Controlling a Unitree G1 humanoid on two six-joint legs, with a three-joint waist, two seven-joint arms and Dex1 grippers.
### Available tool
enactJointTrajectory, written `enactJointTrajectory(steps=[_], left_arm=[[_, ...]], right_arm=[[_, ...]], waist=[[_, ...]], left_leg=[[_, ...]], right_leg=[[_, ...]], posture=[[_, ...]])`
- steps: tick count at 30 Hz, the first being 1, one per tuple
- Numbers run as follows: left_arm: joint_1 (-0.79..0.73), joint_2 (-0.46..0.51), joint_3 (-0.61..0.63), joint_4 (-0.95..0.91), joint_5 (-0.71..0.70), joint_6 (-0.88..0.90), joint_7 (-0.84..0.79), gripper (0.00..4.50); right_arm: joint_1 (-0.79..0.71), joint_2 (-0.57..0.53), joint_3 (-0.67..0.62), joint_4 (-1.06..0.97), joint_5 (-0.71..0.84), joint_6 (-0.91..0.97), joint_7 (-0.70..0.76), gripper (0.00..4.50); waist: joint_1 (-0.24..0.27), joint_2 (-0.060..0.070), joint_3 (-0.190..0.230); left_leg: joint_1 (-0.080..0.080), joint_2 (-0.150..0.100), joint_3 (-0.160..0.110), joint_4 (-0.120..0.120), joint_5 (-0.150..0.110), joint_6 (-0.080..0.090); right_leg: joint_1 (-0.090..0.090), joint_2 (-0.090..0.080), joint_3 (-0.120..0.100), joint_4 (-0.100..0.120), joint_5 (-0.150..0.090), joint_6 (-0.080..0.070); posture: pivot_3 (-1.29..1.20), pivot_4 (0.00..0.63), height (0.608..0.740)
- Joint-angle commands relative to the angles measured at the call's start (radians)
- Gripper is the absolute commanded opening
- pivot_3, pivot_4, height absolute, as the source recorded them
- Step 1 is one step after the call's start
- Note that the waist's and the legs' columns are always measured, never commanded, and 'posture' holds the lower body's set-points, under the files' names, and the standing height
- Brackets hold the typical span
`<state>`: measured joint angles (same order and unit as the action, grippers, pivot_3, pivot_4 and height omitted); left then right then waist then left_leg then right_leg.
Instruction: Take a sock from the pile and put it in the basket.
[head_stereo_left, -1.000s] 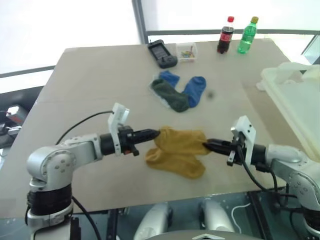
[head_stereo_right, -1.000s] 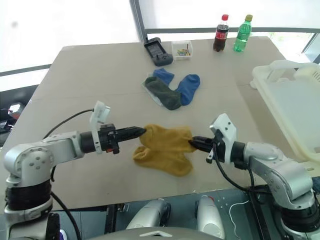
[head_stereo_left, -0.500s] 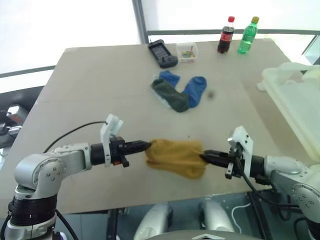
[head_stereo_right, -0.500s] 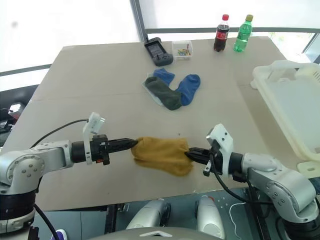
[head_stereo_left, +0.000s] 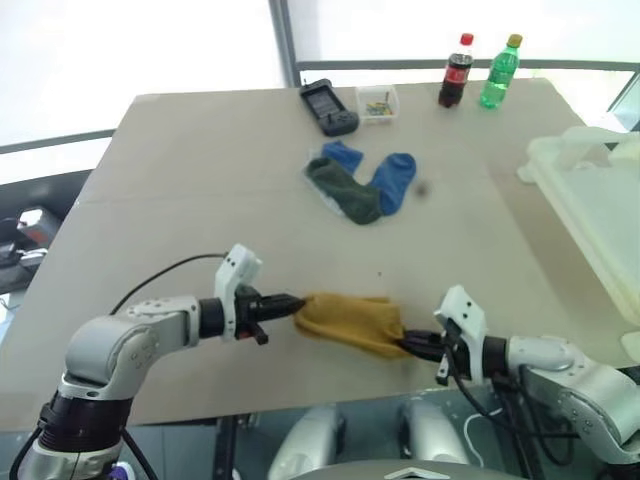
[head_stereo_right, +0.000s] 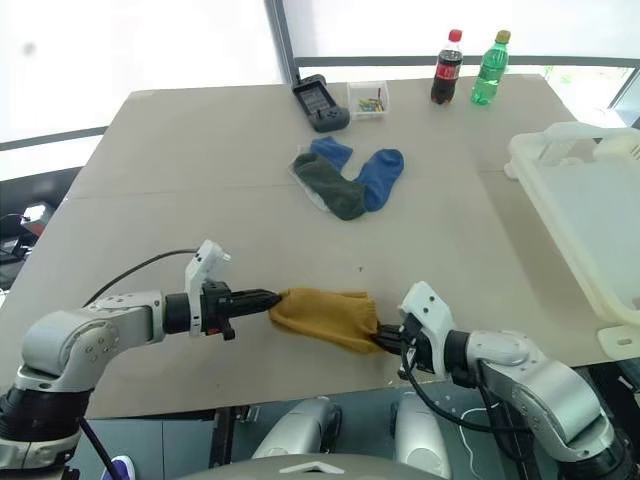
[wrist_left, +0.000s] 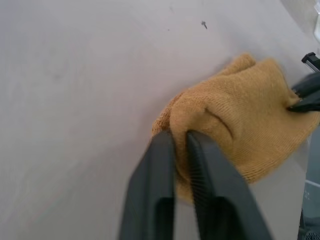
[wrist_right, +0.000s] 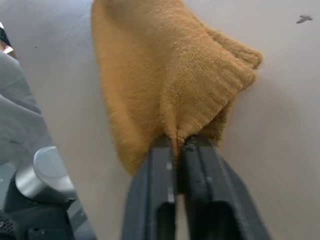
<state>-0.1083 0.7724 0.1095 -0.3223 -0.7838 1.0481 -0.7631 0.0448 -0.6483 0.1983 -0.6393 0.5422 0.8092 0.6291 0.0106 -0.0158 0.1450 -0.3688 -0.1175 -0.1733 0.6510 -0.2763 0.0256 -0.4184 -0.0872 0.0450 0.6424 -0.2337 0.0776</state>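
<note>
Two mustard-yellow socks lie one on top of the other on the tan table near its front edge. My left gripper (head_stereo_left: 296, 303) pinches the upper one's left end, and the left wrist view shows fabric (wrist_left: 240, 115) between the nearly closed fingers (wrist_left: 162, 150). My right gripper (head_stereo_left: 408, 345) grips the opposite end, with a fold of the sock (wrist_right: 165, 80) caught between its fingers (wrist_right: 200, 150). The pile (head_stereo_left: 360, 185), blue and dark green socks, lies farther back at the table's middle. The basket (head_stereo_right: 545, 175), of whitish plastic, stands at the right edge.
At the back of the table stand a cola bottle (head_stereo_left: 455, 70) and a green bottle (head_stereo_left: 500, 71), beside a small clear box (head_stereo_left: 379, 103) of coloured bits and a black device (head_stereo_left: 328, 106). The table's front edge (head_stereo_left: 300, 405) runs just below both grippers.
Both grippers have sunk toward the table's front edge with a yellow sock between them. That sock, held above a second yellow one before, now lies on top of it.
</note>
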Motion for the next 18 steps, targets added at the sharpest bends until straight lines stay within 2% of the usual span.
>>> enactJointTrajectory(steps=[1, 3, 4, 8, 11, 14, 18], left_arm=[[0.019, 0.008, 0.068, -0.030, -0.015, -0.040, -0.020, 2.13], [0.034, 0.009, 0.112, -0.034, -0.027, -0.068, -0.033, 2.82], [0.043, 0.015, 0.133, -0.037, -0.034, -0.085, -0.053, 2.84], [0.035, 0.031, 0.196, -0.063, -0.076, -0.107, -0.100, 2.84], [-0.002, 0.014, 0.140, -0.071, -0.027, -0.159, -0.090, 2.84], [-0.036, -0.044, 0.023, -0.055, 0.081, -0.249, -0.051, 2.84], [-0.052, -0.120, -0.140, 0.005, 0.248, -0.367, -0.005, 2.84]], right_arm=[[0.010, 0.007, -0.002, -0.005, -0.042, -0.075, 0.000, 1.97], [0.017, 0.017, -0.032, -0.008, -0.056, -0.113, -0.013, 2.77], [0.022, 0.022, -0.053, -0.015, -0.050, -0.126, -0.012, 3.06], [0.055, -0.003, -0.175, -0.082, 0.076, -0.119, 0.059, 3.06], [0.029, 0.005, -0.201, -0.086, 0.097, -0.129, 0.059, 3.06], [-0.041, 0.039, -0.127, -0.021, -0.005, -0.176, 0.016, 3.06], [-0.100, 0.061, 0.064, 0.118, -0.226, -0.299, 0.006, 3.06]], waist=[[0.002, 0.000, 0.000], [0.003, 0.000, 0.000], [0.003, 0.000, 0.000], [0.003, 0.000, 0.001], [0.004, 0.000, 0.001], [0.003, 0.000, 0.001], [0.003, 0.000, 0.001]], left_leg=[[0.000, 0.000, 0.000, 0.000, 0.000, 0.000], [0.000, 0.000, 0.000, 0.000, 0.000, 0.000], [0.000, 0.000, 0.000, 0.000, 0.000, 0.000], [0.000, 0.000, 0.000, 0.000, 0.000, 0.000], [0.001, 0.000, 0.000, 0.000, 0.000, 0.000], [0.003, 0.000, 0.000, 0.000, 0.000, 0.000], [0.005, 0.000, 0.001, -0.001, 0.000, 0.000]], right_leg=[[0.000, 0.000, 0.000, 0.000, 0.000, 0.000], [0.000, 0.000, 0.000, 0.000, 0.000, 0.000], [0.000, 0.000, 0.000, 0.000, 0.000, 0.000], [0.000, 0.000, 0.000, 0.000, 0.000, 0.000], [0.001, 0.000, -0.001, 0.000, 0.000, 0.000], [0.004, 0.000, -0.001, 0.000, 0.000, 0.000], [0.006, 0.000, 0.000, -0.001, 0.000, 0.000]], posture=[[0.00, 0.150, 0.740], [0.00, 0.150, 0.740], [0.00, 0.150, 0.740], [0.00, 0.150, 0.740], [0.00, 0.150, 0.740], [0.00, 0.150, 0.740], [0.00, 0.150, 0.740]])
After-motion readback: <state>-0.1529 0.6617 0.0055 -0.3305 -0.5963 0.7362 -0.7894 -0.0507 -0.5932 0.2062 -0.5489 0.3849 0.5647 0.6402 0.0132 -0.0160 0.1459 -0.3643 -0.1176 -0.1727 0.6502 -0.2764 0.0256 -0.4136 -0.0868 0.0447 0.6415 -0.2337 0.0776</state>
